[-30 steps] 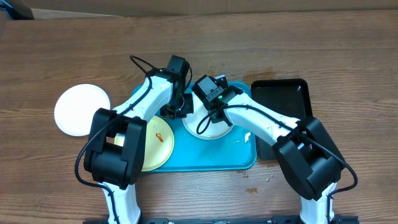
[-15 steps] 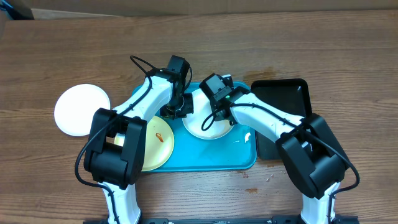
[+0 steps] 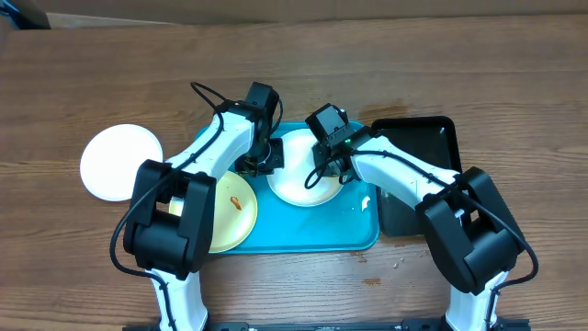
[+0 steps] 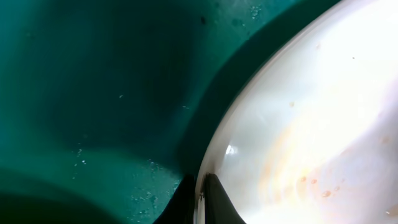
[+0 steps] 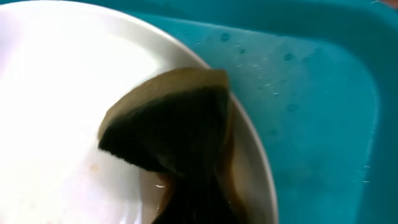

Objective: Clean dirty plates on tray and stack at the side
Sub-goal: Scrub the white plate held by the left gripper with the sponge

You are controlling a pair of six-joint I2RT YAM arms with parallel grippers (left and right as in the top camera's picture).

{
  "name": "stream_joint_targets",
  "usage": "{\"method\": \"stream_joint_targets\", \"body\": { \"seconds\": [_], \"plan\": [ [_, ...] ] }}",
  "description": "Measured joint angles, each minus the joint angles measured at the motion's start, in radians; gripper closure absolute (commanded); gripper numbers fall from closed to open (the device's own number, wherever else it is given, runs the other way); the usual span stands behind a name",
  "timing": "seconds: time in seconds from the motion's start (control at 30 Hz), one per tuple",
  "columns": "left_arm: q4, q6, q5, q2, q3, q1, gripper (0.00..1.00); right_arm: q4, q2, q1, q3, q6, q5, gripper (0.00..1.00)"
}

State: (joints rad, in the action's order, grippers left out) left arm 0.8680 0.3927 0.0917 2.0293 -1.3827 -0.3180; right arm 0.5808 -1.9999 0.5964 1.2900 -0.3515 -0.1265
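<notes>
A white plate lies on the cyan tray, faint orange smears still on it. My left gripper is shut on that plate's left rim, one finger over it and one under. My right gripper is shut on a dark sponge with a tan edge, pressed flat on the same plate near its right rim. A pale yellow-green plate with an orange smear sits at the tray's left end, partly under my left arm. Another white plate rests on the table to the left.
A black tray lies against the right side of the cyan tray. A small white fleck sits on the tray floor near its right rim. Water droplets dot the tray. Bare wooden table surrounds everything.
My right gripper turned the sponge almost in place on the white plate. The left gripper stayed on the plate's rim.
</notes>
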Motion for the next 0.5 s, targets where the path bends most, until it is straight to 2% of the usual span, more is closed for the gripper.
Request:
{"method": "stream_joint_targets", "body": {
  "seconds": [0.27,0.5],
  "plan": [
    [0.003,-0.003,-0.014,0.0,0.0,0.0,0.96,-0.041,0.0,-0.005,-0.002,-0.014,0.175,0.96],
    [0.003,-0.003,-0.014,0.0,0.0,0.0,0.96,-0.079,-0.016,-0.051,-0.006,-0.012,0.462,0.96]
  ]
}}
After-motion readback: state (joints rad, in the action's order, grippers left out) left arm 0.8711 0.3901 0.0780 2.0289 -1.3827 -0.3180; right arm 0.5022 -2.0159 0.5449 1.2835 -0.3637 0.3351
